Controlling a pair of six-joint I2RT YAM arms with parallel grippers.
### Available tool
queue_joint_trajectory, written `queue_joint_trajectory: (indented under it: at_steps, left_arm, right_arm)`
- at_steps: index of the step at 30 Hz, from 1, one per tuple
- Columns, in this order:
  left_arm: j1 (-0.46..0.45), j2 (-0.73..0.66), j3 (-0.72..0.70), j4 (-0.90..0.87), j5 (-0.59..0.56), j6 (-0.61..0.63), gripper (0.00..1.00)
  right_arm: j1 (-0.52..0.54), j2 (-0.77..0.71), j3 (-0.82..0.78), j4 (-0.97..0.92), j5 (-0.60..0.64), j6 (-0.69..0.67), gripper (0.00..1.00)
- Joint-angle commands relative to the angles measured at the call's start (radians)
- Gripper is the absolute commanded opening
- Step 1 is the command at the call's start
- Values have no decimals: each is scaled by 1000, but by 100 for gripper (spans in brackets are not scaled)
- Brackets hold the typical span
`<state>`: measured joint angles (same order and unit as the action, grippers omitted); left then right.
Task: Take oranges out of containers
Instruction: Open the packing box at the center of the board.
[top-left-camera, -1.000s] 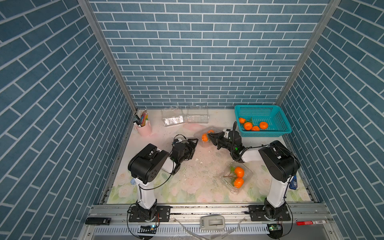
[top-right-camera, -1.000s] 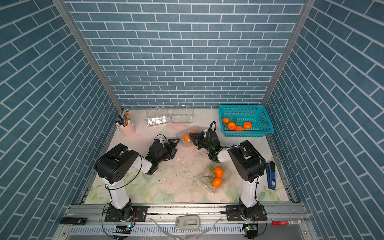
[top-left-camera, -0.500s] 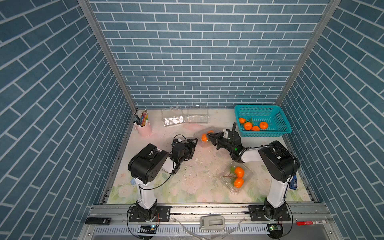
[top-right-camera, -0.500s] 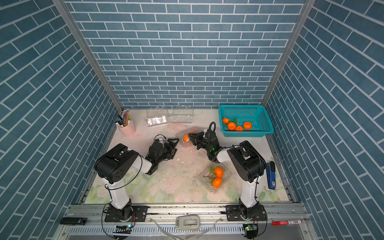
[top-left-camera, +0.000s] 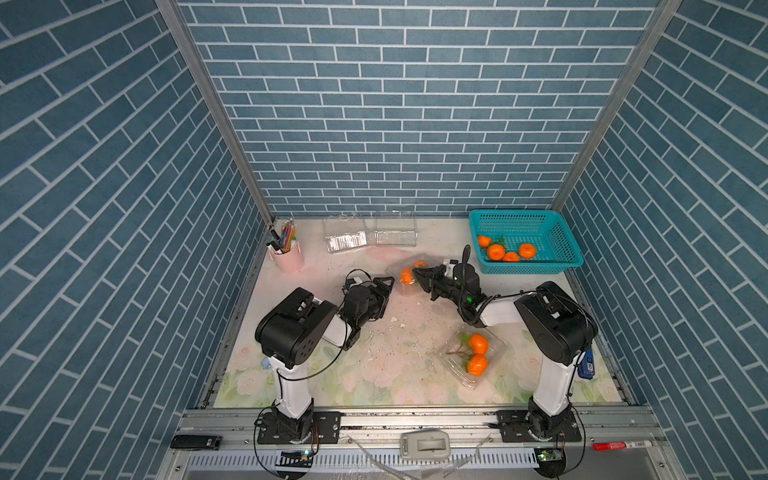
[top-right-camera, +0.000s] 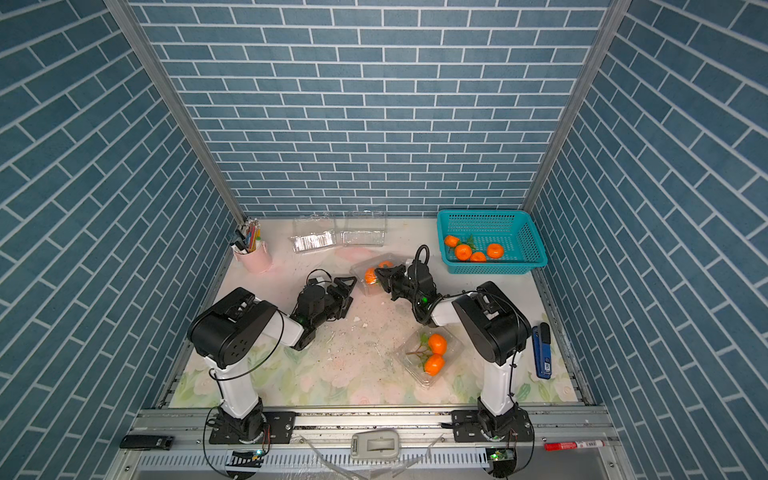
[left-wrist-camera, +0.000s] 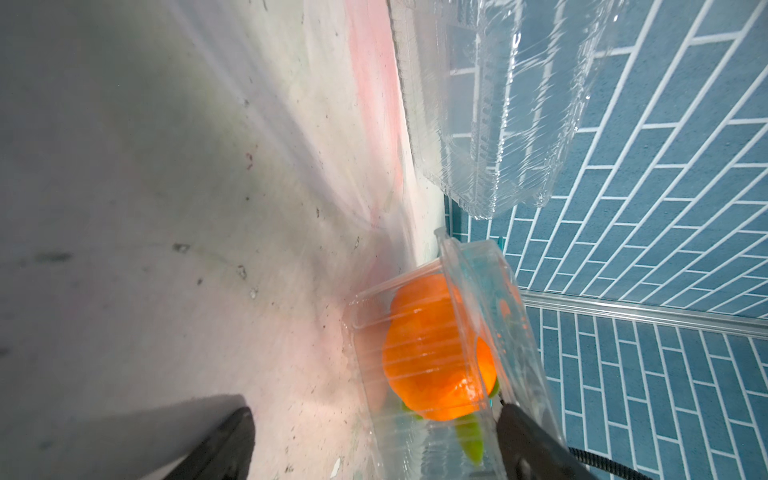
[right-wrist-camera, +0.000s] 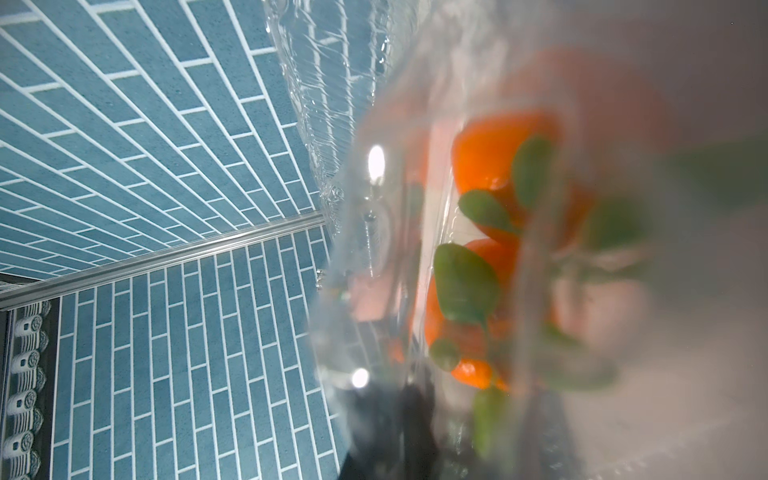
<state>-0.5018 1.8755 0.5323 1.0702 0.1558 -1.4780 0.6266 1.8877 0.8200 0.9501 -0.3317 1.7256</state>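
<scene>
Two oranges (top-left-camera: 406, 275) are seen in the clear box (top-left-camera: 405, 289) mid-table. Its rim, likely the best hold on light, bendy plastic, is pinched by the right gripper (top-left-camera: 417, 272); the left gripper (top-left-camera: 386, 284) is held open nearby.

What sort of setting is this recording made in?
Most likely a staged robot test booth, not a real home: blue brick-pattern walls box in a small flowered table, and the left arm and right arm are bolted to a metal rail at its front.
</scene>
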Motion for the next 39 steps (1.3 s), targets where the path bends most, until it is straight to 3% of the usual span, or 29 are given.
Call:
queue_joint_trajectory:
  at_steps: [1,15,39]
  left_arm:
    - [-14,22,-25,-147,-4,24,93]
    - [-19,23,-19,-161,0,31,92]
    - [-23,15,-10,-245,-2,51,92]
  right_arm:
    - [39,17,26,7,-56,61,14]
    - [58,43,53,26,-37,94,23]
    - [97,74,112,111,61,204,23]
